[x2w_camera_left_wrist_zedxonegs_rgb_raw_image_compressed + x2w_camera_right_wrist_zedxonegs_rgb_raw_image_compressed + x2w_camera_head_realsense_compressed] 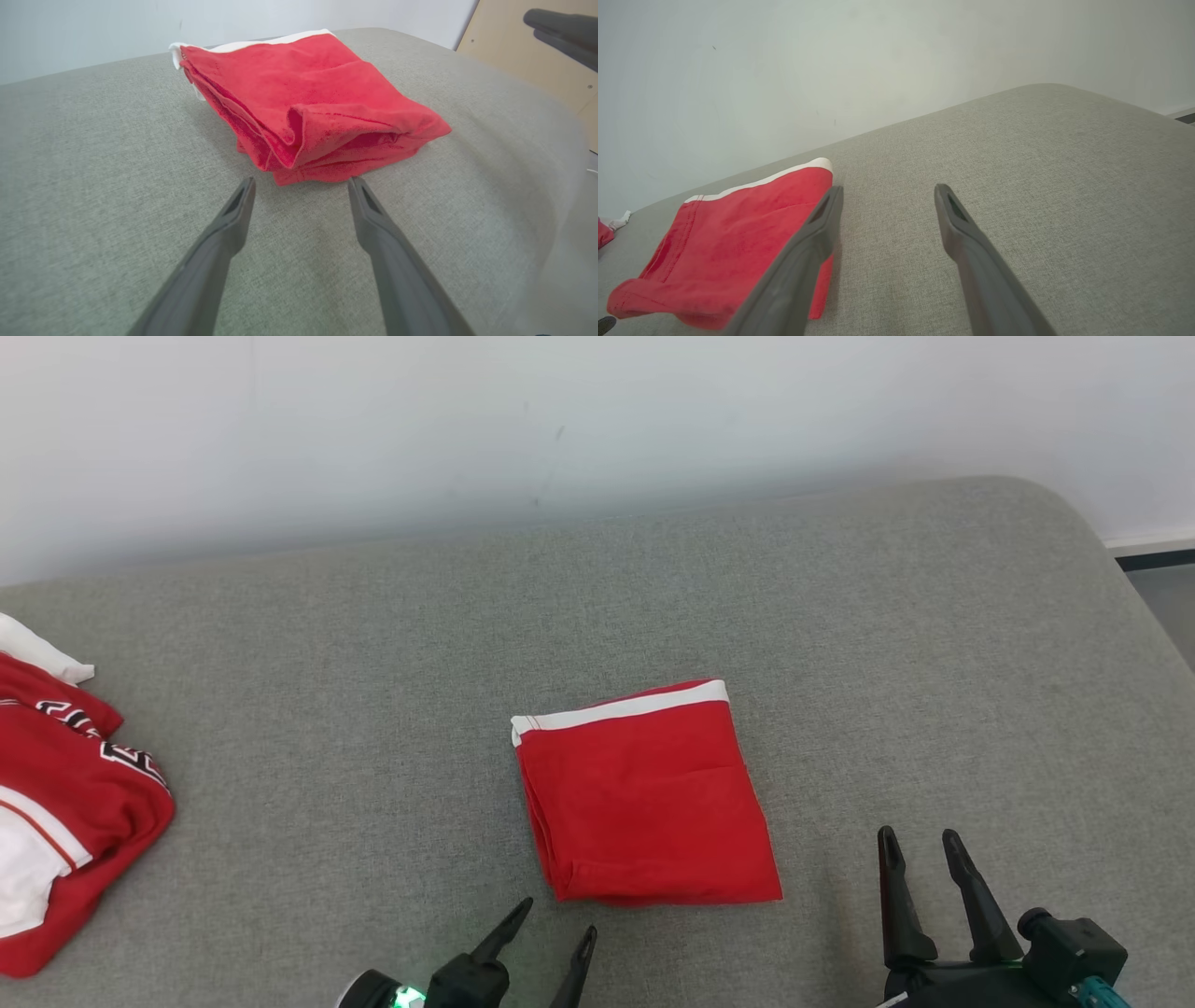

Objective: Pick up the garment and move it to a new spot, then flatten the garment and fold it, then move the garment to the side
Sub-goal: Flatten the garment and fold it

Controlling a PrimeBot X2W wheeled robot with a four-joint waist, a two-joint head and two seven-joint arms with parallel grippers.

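Because it is thin, soft cloth, the garment (644, 803) will likely weigh almost nothing, sag wherever it is unsupported, and let its layers slide apart if only the top one is caught. It lies folded into a red square with a white band along its far edge, near the middle of the grey pad (840, 616), flat apart from a slight bulge at its near fold. In the left wrist view that near fold shows several stacked layers, loosely open at one corner. The safest hold, I judge, is a pinch through the whole stack at that thick near edge or at two corners, low against the pad, so the fold stays together during the move to the side.

Over the pad's near side the left gripper (558, 917) hovers with its fingers spread, tips pointed at the garment's near-left corner, just short of it and not touching. Further right along the pad's near side, the right gripper (918, 835) also stands with fingers apart, holding nothing, aimed toward the pad's far edge. A pile of red and white clothing (65, 803) rests at the pad's left edge.
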